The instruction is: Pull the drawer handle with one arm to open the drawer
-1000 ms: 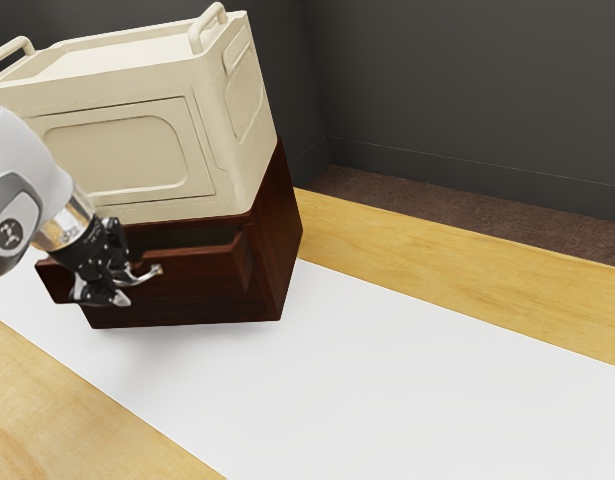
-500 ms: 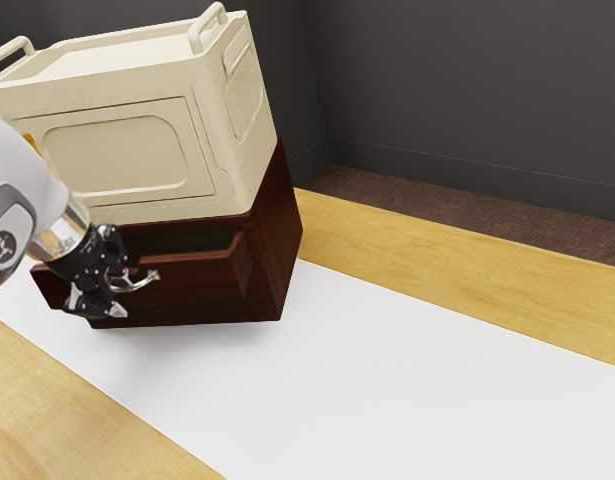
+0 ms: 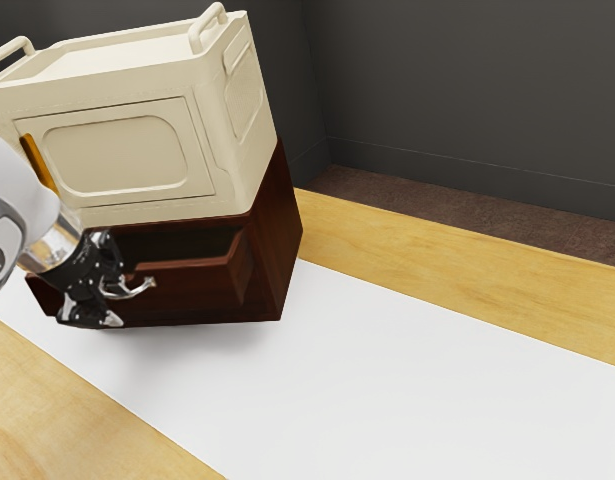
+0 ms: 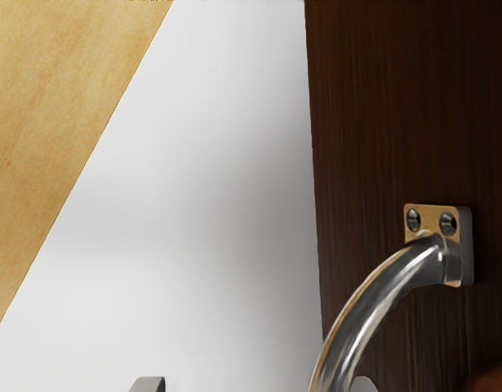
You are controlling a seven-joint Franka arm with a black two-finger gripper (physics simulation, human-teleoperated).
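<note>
Exterior view: the drawer (image 3: 192, 286) stands farther out than a second ago
Its handle (image 3: 138, 291) has shifted toward the exterior view's left with the gripper (image 3: 117, 304), whose fingers are apart with the handle running between them; an orange strip (image 3: 37, 163), hidden behind the arm a second ago, now shows against the cream crate (image 3: 127, 155). Wrist view: the fingertips (image 4: 149, 385) are spread wide, the curved handle close by one of them, its bracket (image 4: 428, 214) fixed to the dark drawer front (image 4: 381, 122)
</note>
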